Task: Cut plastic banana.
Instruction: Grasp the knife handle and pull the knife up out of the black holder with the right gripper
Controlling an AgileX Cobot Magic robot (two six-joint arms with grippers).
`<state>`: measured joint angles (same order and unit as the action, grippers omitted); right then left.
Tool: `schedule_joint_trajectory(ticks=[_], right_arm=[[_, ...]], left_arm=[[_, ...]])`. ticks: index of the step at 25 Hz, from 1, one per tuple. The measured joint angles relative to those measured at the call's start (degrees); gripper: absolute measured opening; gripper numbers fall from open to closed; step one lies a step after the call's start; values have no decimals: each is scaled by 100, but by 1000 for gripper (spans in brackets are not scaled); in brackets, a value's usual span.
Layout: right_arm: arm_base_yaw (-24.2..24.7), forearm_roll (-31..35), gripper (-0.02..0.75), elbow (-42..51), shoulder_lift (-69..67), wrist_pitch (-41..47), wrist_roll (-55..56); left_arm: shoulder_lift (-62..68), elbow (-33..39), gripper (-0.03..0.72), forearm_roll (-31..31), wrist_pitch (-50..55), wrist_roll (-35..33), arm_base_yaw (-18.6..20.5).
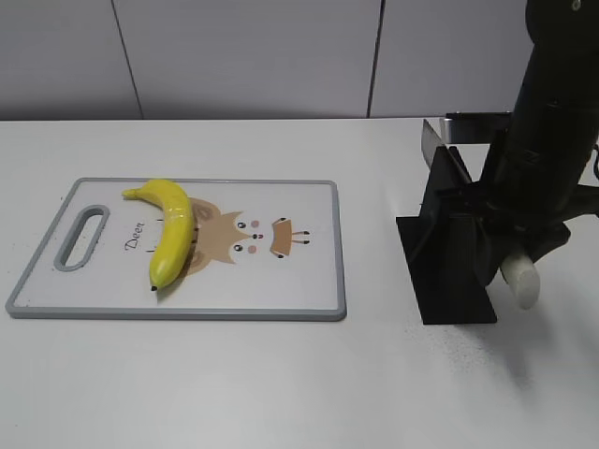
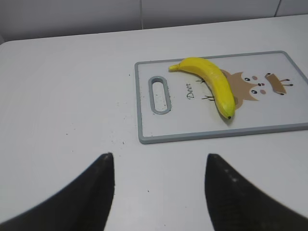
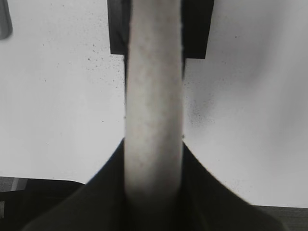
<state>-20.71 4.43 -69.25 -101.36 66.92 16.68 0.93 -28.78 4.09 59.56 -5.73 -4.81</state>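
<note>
Right pincer [image 1: 517,267] clamped on the knife handle [image 3: 153,96] at the black stand [image 1: 447,267]; left pincer [image 2: 159,185] wide, holding nothing.
I worry the blade snags the stand and drags it across the tabletop [image 1: 281,374]. The plastic banana [image 1: 170,229] lies loose on the cutting board [image 1: 309,299], left half, long axis near-to-far, stem far-left; it may roll.
</note>
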Motion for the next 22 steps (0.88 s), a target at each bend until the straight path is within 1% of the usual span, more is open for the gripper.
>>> schedule_joint_trajectory(ticks=[22], right_arm=[[0,-132,182,-97,724,139,9]], left_arm=[[0,0,574,0,0,0,0]])
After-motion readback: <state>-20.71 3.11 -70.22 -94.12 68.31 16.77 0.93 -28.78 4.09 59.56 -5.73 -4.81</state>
